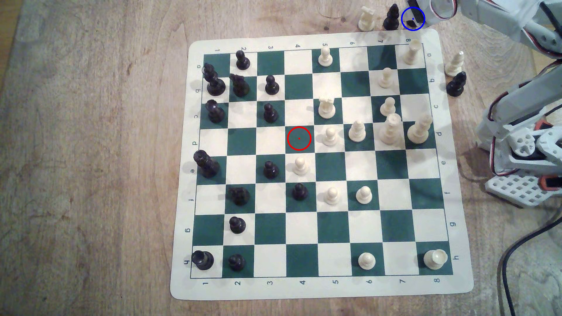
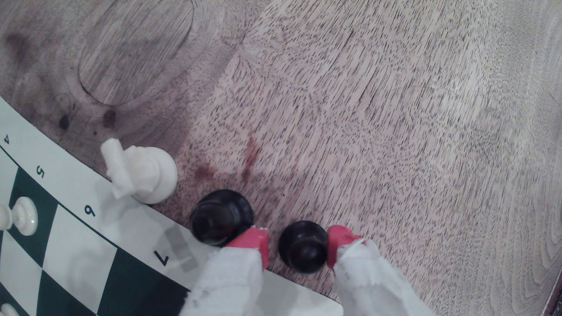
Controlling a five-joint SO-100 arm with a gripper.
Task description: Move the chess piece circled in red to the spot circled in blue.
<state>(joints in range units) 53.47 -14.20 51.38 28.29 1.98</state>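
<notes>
- I read the end effector (image 2: 299, 247) in the wrist view as parted around the black pawn (image 2: 302, 247), one red-tipped finger on each side of it.
- One finger (image 2: 336, 246) appears to touch the pawn's head; the other finger (image 2: 254, 244) stands off it with a visible gap. I therefore record the end effector as released, not clamped on the piece.
- The pawn stands upright on the bare wood of the table (image 2: 395, 121), just off the edge of the chess mat (image 2: 91, 188), between the fingers.
- In the exterior view the end effector (image 1: 418, 16) sits at the blue ring (image 1: 412, 18), off the mat corner by file 8. A dark shape shows inside the ring; I cannot resolve it further there.
- Just beside the gapped finger stands a taller black piece, the black bishop (image 2: 220, 217), its base partly overlapped by that finger in the wrist view.
- Beyond the bishop, further from the end effector, a white knight (image 2: 143, 174) stands at the mat edge.
- In the exterior view the bishop (image 1: 391, 18) and knight (image 1: 366, 18) line up beside the blue ring, on the table.
- The red ring (image 1: 299, 138) marks a green square at d4, well apart from the end effector; no piece stands in it.
</notes>
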